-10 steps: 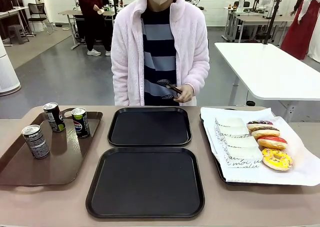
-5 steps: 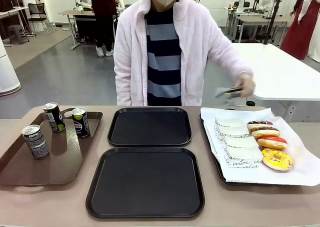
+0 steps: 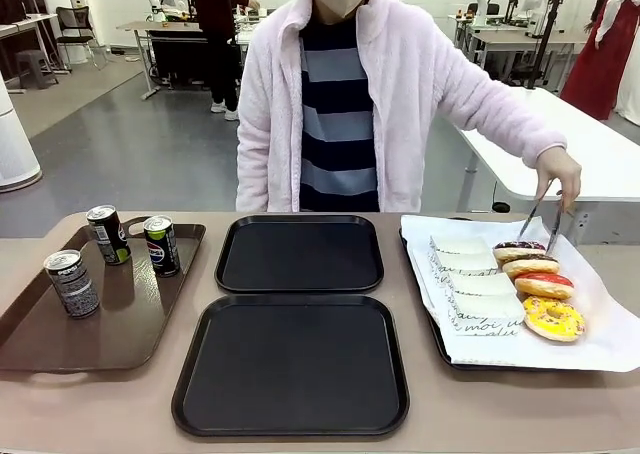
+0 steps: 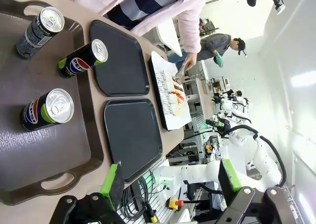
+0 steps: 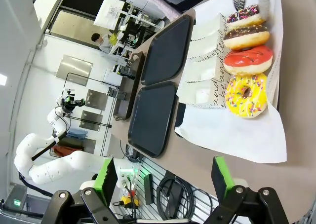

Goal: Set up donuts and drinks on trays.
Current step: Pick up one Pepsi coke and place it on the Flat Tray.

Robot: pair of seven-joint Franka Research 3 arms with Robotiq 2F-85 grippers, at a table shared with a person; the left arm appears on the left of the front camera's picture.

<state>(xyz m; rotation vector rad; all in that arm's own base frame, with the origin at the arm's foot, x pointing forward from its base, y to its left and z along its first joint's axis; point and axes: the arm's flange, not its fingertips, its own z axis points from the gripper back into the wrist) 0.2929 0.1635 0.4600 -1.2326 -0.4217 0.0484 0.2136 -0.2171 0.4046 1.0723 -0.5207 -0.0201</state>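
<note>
Tan table (image 3: 120, 404), lab hall behind. Black trays (image 3: 292, 364) bare at centre, awaiting items. Donuts (image 3: 540, 286) rowed on paper-lined tray (image 3: 408, 249); drink cans (image 3: 160, 244) upright on brown tray (image 3: 60, 344). Person's hand (image 3: 558, 164) aiming tongs (image 3: 540, 219) at far donut, probably for pickup. Left gripper (image 4: 170, 182), right gripper (image 5: 163, 177) spread wide, empty.

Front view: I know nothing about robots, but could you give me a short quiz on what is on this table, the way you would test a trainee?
1. How many cans stand on the brown tray?
2. Fill the gap: the person's hand holds ____ just above the row of donuts.
3. True or false: one donut already lies on a black tray.

Key
1. Three.
2. Tongs.
3. False: all four donuts lie on the white paper.
</note>
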